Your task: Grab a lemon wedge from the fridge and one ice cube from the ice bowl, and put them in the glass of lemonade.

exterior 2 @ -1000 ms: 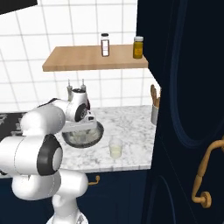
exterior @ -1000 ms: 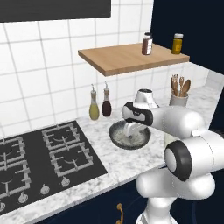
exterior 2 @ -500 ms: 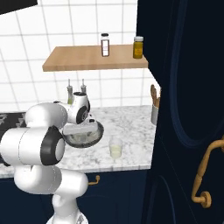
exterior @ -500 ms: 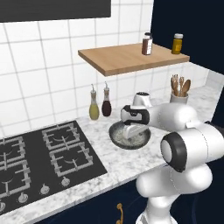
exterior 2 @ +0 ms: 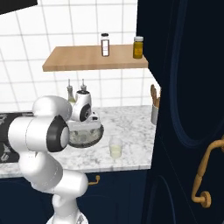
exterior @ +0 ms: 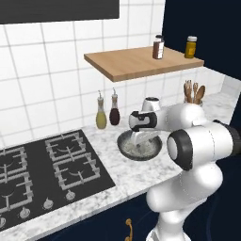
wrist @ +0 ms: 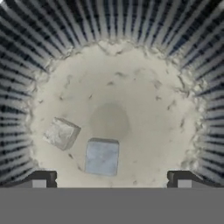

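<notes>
The ice bowl is dark grey with a ribbed wall and a pale speckled floor, and it stands on the marble counter right of the hob. Two ice cubes lie in it: a greyish one and a paler one. My gripper points straight down just over the bowl, open, with the greyish cube between and slightly ahead of its tips, untouched. The glass of lemonade stands right of the bowl near the counter's front edge. The lemon wedge and the fridge are out of view.
Two oil bottles stand against the tiled wall behind the bowl. A wooden shelf with two jars hangs above. A white cup of wooden utensils is at the back right. The black hob lies left; tall navy cabinets stand right.
The hand has sunk a little lower over the ice bowl while the arm's elbow swung up and round. The jaws have stayed open. The bowl and glass have not moved.
</notes>
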Controlling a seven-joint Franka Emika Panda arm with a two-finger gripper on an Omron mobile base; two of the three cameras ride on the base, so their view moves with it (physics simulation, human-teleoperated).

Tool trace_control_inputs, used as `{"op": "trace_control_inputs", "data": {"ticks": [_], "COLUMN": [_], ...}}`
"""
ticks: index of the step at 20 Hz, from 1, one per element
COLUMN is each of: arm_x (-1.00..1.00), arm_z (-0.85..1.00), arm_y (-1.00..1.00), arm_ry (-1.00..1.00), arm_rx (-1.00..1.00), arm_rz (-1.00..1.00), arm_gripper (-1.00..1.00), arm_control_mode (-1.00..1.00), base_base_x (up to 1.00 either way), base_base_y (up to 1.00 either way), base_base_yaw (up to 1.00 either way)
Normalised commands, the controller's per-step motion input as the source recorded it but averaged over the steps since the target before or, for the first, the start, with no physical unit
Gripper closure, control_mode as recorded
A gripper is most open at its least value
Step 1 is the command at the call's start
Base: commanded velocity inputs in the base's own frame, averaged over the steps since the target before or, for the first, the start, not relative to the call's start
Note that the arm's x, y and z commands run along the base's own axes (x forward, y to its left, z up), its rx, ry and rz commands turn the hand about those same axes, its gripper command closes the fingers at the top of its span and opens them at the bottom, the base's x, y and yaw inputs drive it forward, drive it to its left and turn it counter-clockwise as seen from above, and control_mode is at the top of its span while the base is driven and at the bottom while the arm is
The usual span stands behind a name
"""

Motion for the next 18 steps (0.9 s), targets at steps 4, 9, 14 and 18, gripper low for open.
{"op": "trace_control_inputs", "data": {"ticks": [4,9,14,18], "arm_x": [0.12,0.0,-0.13,0.01], "arm_z": [-0.61,-0.55,0.0,-0.03], "arm_y": [0.13,0.0,0.0,0.0], "arm_ry": [0.0,-0.03,-0.06,-0.08], "arm_rx": [0.05,0.04,0.01,0.0], "arm_rz": [0.0,0.0,0.0,0.0], "arm_gripper": [-1.0,-1.0,-1.0,-1.0], "arm_control_mode": [-1.0,-1.0,-1.0,-1.0], "base_base_x": [0.0,0.0,0.0,0.0], "base_base_y": [0.0,0.0,0.0,0.0], "base_base_yaw": [0.0,0.0,0.0,0.0]}}
